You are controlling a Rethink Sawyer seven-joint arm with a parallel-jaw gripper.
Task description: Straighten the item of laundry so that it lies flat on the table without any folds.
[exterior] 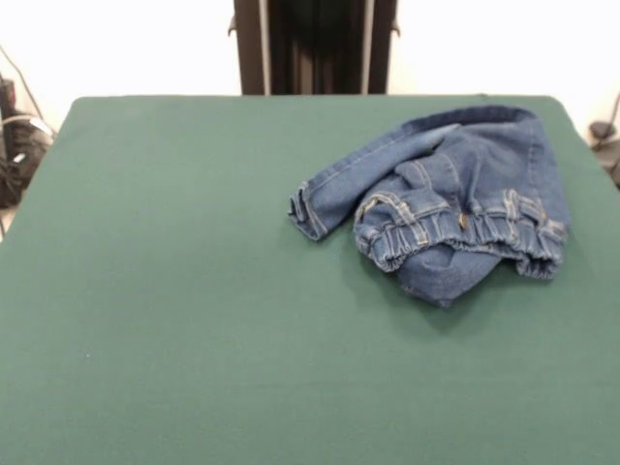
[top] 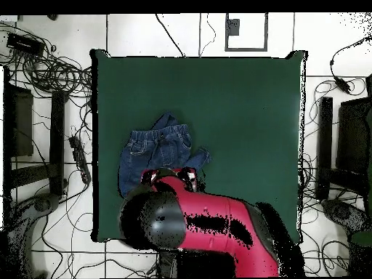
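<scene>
We saw the small pair of blue denim jeans point(exterior: 441, 199) lying crumpled on the dark green table point(exterior: 174, 310), in the front view toward the right and far part of the top. The elastic gathered waistband point(exterior: 465, 231) faced the camera, bunched and doubled over, with one leg end point(exterior: 312, 208) poking out to the left. In the overhead view the jeans point(top: 156, 149) lay by the table's left edge, just above the red and black arm point(top: 211, 225), which covered their lower part. We could not make out the gripper clearly in either view, so we could not tell its state.
</scene>
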